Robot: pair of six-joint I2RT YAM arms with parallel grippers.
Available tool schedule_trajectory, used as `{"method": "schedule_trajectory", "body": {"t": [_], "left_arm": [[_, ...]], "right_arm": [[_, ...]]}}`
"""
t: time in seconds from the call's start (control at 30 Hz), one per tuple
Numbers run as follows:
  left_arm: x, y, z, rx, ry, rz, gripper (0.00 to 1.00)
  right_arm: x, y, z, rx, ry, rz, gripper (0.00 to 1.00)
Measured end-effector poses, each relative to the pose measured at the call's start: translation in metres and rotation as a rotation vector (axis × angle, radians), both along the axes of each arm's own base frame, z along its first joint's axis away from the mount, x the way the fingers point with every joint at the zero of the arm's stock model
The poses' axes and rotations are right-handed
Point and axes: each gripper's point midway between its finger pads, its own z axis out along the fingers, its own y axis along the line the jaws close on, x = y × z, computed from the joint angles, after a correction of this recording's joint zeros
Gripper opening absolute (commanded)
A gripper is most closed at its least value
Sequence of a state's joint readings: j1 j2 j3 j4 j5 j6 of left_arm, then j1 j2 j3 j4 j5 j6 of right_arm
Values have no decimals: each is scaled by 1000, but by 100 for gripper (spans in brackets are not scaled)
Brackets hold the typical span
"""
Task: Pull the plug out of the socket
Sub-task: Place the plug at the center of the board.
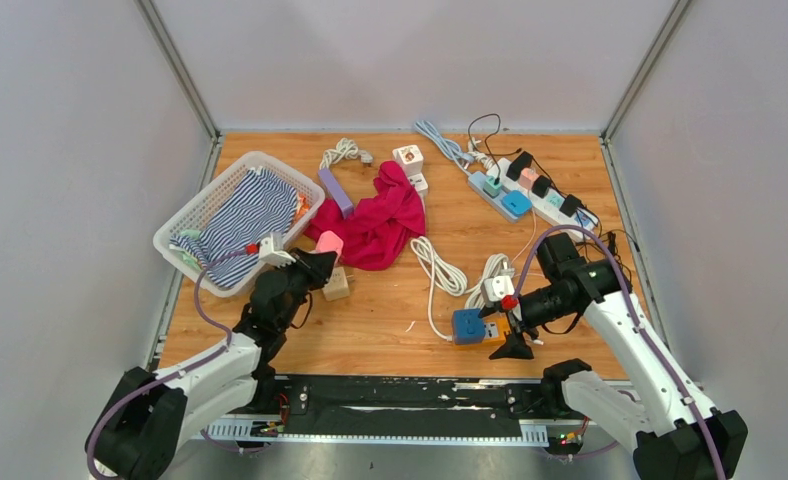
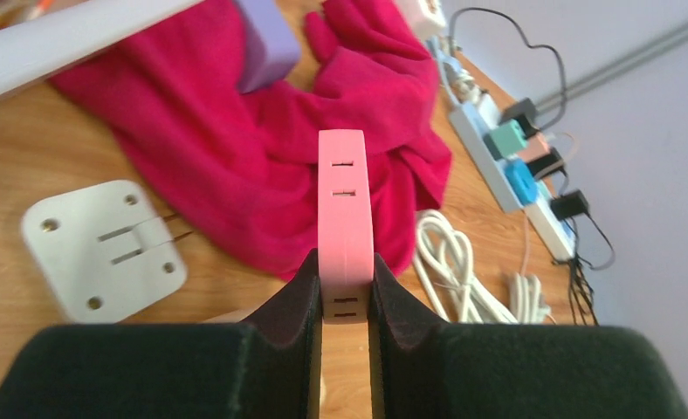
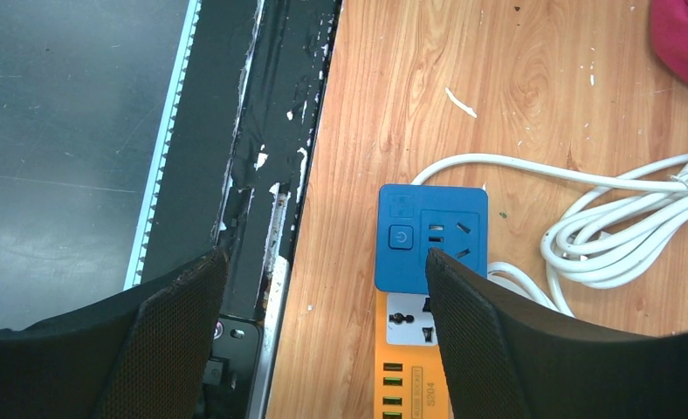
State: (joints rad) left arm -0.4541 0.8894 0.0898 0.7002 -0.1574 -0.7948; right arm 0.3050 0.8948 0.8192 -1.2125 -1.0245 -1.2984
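- The left fingers [image 2: 292, 297] are clenched on the broad faces of a pink block [image 2: 345, 209]. Gripping low near one end leaves most of the block sticking out past the tips, with its slotted edge facing the wrist camera.
- The left gripper [image 1: 320, 265] holds the block clear of the table [image 1: 390, 320], so it seems to be off whatever it sat in.
- Just beside it on the wood lies a white piece [image 2: 105, 249] with screw holes at its corners. It is apart from the pink block. I cannot tell whether the marks on its face are blades or slots. It may be the other half of that pair.
- A red cloth [image 2: 236, 148] is heaped behind the block and touches neither part.
- The right fingers [image 3: 471, 314] are spread wide and hold nothing.
- The right gripper [image 3: 323, 262] hangs over the table's near edge. One finger overlaps a corner of a blue cube [image 3: 430, 236] in the wrist view, and I cannot tell whether it touches.
- The blue cube sits on the end of an orange strip [image 3: 410, 375]. It looks like a socket with a switch, and the open jaws look set for its width.
- A white cable [image 3: 620, 227] is coiled beside the cube, clear of the fingers.
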Motion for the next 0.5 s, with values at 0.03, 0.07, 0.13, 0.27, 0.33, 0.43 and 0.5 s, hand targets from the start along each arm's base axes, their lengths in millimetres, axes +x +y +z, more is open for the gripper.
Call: {"method": "schedule_trajectory", "body": {"t": [0.03,0.07,0.13,0.27,0.33,0.43,0.5], "left_arm": [[1,3,-4,1,16,21,0],[2,6,-7,2,28,37,0],[5,12,-13,6,54,76,3],[9,21,-21,15,92,138,15],[11,24,-23,18,105,159,27],[12,28,-29,27,129,184,49],[12,30,-31,31,133,194,55]], "right_arm": [[0,0,0,0,0,0,85],[0,0,0,0,-1,0,85],[0,0,0,0,-1,0,85],[0,0,0,0,-1,-1,85],[0,0,0,0,-1,-1,85],[0,0,0,0,-1,-1,85],[1,0,0,0,-2,-1,85]]}}
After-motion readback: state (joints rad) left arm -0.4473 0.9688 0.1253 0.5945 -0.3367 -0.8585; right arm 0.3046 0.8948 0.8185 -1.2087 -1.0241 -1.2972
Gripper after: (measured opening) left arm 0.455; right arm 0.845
